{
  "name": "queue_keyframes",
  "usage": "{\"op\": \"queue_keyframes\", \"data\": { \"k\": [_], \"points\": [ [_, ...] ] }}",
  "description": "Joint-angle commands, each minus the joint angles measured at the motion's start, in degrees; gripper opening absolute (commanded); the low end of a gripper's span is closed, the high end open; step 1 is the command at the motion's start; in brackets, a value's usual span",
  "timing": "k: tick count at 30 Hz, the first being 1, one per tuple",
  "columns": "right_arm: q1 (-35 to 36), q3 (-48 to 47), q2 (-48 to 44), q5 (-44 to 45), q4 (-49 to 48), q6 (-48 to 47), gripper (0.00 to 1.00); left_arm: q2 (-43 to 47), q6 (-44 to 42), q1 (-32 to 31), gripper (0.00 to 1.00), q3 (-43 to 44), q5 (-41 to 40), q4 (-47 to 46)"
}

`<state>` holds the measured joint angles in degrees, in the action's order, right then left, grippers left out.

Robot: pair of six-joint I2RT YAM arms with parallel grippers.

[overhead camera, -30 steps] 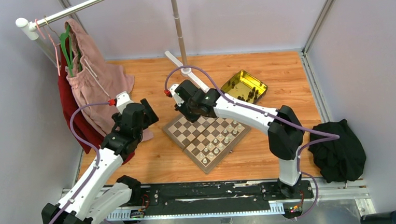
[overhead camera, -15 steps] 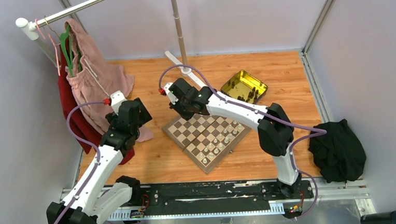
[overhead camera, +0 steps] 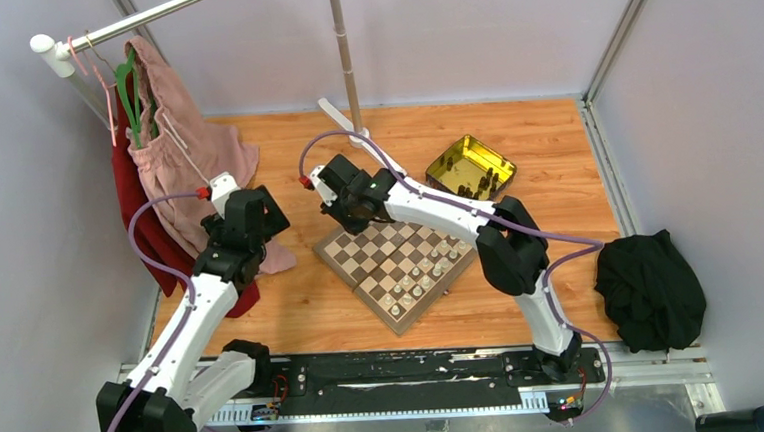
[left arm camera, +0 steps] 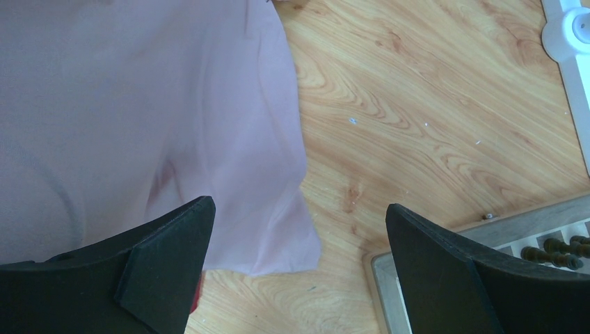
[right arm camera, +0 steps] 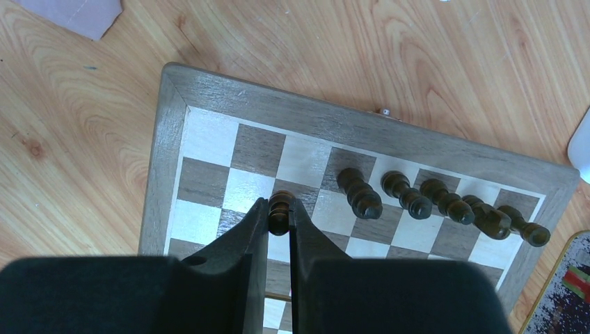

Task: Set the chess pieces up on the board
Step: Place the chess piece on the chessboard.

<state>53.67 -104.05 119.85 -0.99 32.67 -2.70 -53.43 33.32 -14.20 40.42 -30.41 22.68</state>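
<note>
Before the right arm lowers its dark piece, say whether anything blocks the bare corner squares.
Nothing visible does. The right gripper holds the dark piece over the board. The corner squares beside it are bare, and the five dark pieces stand off to one side.

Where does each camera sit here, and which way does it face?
Top: above and behind the robot, looking down at the board; both arms show.
Left wrist: faces down at pink cloth and a board corner; open left gripper frames it.
Right wrist: faces down onto the board; right gripper shut on a dark piece.
Shared: all show the board.
</note>
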Motion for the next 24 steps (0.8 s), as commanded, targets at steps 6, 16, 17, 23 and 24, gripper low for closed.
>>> {"op": "queue_keyframes", "data": {
  "k": [6,16,17,23,24],
  "points": [
    [0.3,-3.0,2.9,-0.9,1.6,-0.8,0.00,-1.3,-1.4,1.9,1.00,0.4,1.4,-2.1],
    [-0.3,-2.7,4.3,-0.9,1.5,-0.7,0.00,-2.1,-1.8,2.4,1.00,-0.4,2.7,-3.0],
    [-0.4,-2.9,4.3,-0.9,1.5,-0.7,0.00,-2.2,-1.8,2.4,1.00,-0.5,2.7,-3.1],
    [-0.6,-3.6,5.2,-0.9,1.5,-0.7,0.00,-2.6,-2.1,2.5,1.00,-0.9,3.2,-3.6],
    [-0.7,-3.8,5.3,-0.9,1.5,-0.7,0.00,-2.6,-2.1,2.5,1.00,-1.0,3.2,-3.7]
  ]
}}
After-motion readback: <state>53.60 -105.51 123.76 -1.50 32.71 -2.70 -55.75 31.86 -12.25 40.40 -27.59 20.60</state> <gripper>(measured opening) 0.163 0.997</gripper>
